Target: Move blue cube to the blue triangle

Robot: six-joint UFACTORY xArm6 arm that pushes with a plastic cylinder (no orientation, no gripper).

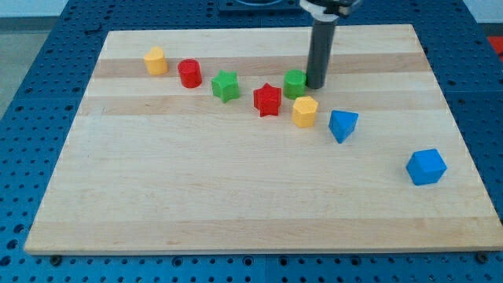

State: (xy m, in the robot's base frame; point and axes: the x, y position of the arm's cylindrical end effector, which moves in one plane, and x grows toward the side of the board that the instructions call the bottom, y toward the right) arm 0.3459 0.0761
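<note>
The blue cube (426,167) sits near the view's right edge of the wooden board (236,196). The blue triangle (343,125) lies up and to the left of it, well apart. My tip (316,85) is at the view's top centre, touching or right beside the right side of a green block (295,82). It is far from the blue cube and a short way above and left of the blue triangle.
A yellow block (305,112) sits just left of the blue triangle. A red star (267,99), a green star (225,86), a red cylinder (189,73) and a yellow block (156,60) trail off to the upper left.
</note>
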